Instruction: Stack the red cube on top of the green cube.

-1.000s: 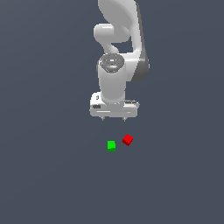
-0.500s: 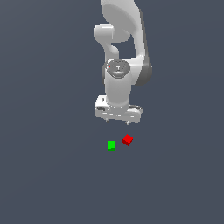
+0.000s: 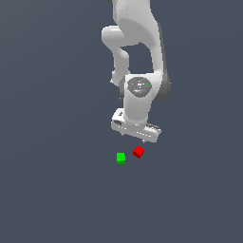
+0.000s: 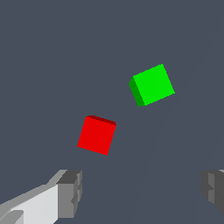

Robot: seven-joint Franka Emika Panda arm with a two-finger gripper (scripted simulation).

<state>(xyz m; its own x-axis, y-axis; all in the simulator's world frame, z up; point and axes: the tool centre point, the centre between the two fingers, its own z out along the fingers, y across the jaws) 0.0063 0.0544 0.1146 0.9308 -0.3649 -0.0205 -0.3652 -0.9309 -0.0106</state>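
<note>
Pincer (image 3: 136,137) of the white Panda arm (image 3: 137,57) hung above the dark grey worktop (image 3: 57,190), its two fingers spread wide apart with nothing between them. In the wrist view, one grey fingertip (image 4: 70,192) appeared at one edge of the picture and the other at the opposite edge, and the pincer (image 4: 141,192) gripped neither cube. Red cube (image 3: 138,151) lay on the worktop just under the hand, free of both fingers. Green cube (image 3: 121,158) lay near it, towards the exterior view's left and slightly nearer the camera; a narrow strip of bare worktop separated the two, so they did not touch. In the wrist view the red cube (image 4: 96,134) sat closer to the fingers than the green cube (image 4: 152,84), and each was turned at a different angle to the frame. Both cubes rested flat on the surface, neither stacked on the other.
</note>
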